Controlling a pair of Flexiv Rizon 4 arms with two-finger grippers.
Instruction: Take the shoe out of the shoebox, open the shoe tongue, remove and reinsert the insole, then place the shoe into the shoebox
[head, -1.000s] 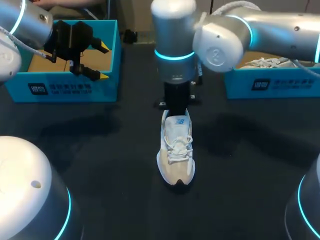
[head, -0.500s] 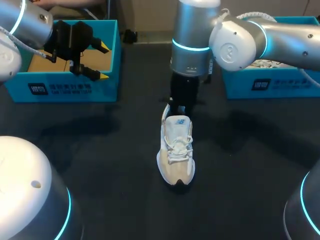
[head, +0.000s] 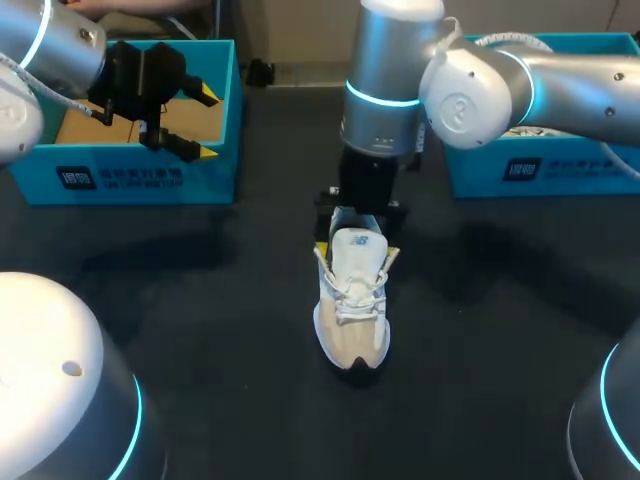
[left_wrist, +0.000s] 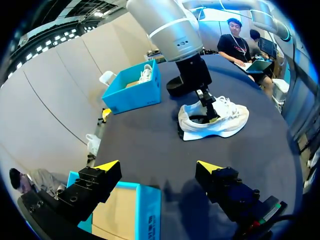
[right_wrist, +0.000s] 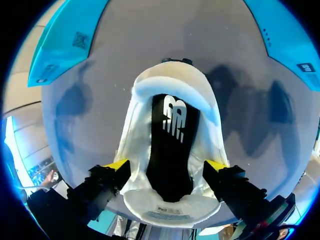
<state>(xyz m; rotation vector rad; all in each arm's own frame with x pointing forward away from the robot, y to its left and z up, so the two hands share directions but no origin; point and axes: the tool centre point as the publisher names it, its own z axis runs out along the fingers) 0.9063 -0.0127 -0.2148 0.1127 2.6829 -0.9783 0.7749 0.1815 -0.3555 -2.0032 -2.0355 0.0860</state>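
Note:
A white shoe (head: 351, 305) stands upright mid-table, toe toward the near edge. Looking down into it from the right wrist, its black insole (right_wrist: 171, 145) with a white logo lies flat inside. My right gripper (head: 357, 251) hangs over the shoe's heel end, open, one yellow tip on each side of the collar. In its own view the right gripper (right_wrist: 167, 167) straddles the shoe (right_wrist: 170, 150). My left gripper (head: 182, 121) is open and empty above the left blue shoebox (head: 205, 180). From the left wrist, the left gripper (left_wrist: 159, 167) faces the shoe (left_wrist: 215, 119) across the table.
A second blue shoebox (head: 540, 165) at the back right holds another white shoe (head: 530, 125); it also shows in the left wrist view as the far blue box (left_wrist: 132, 92). Dark table surface (head: 200, 300) surrounds the shoe.
My right gripper went from shut to wide open, its tips now flanking the shoe's collar, and the arm shifted slightly right. The shoe and left arm stayed put.

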